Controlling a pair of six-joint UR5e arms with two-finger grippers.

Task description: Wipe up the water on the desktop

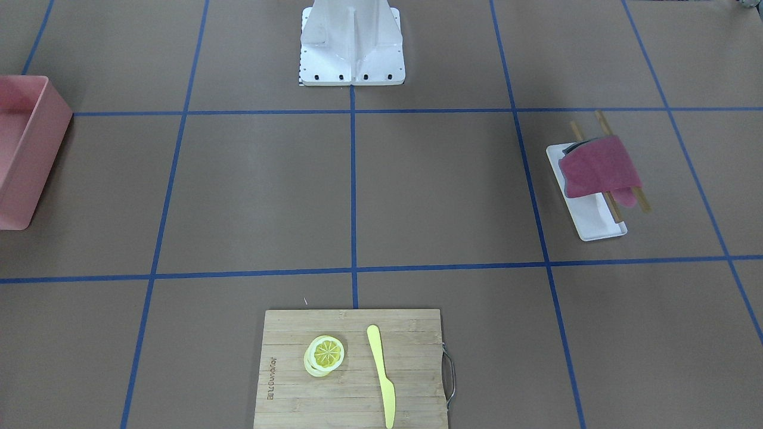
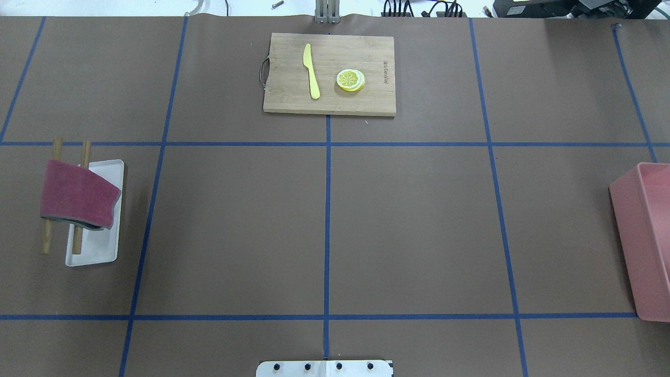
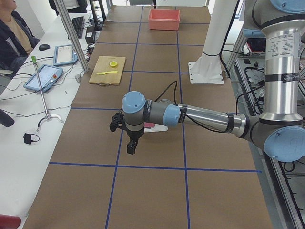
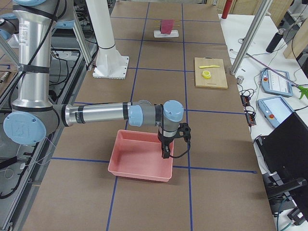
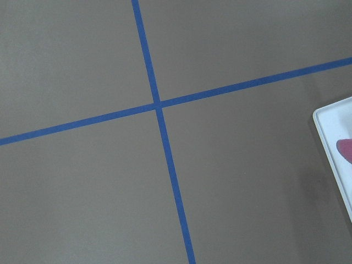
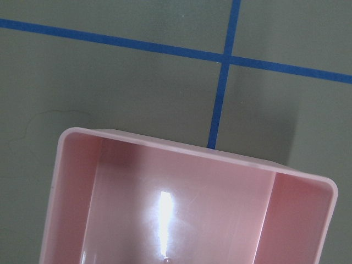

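The desktop [image 2: 408, 220] is a matte brown surface crossed by blue tape lines; no water shows on it in any view. A magenta cloth [image 2: 76, 195] hangs over two wooden sticks across a small white tray [image 2: 99, 251] on the robot's left. My left gripper [image 3: 132, 145] shows only in the exterior left view. It hovers above the desktop beside that tray, and I cannot tell if it is open or shut. My right gripper [image 4: 165, 151] shows only in the exterior right view, over the pink bin [image 4: 139, 156]; I cannot tell its state either.
The pink bin [image 2: 649, 241] stands at the robot's right edge. A bamboo cutting board [image 2: 330, 102] at the far side carries a yellow knife [image 2: 311, 70] and lemon slices [image 2: 350, 80]. The white robot base [image 1: 351, 47] stands at the near middle edge.
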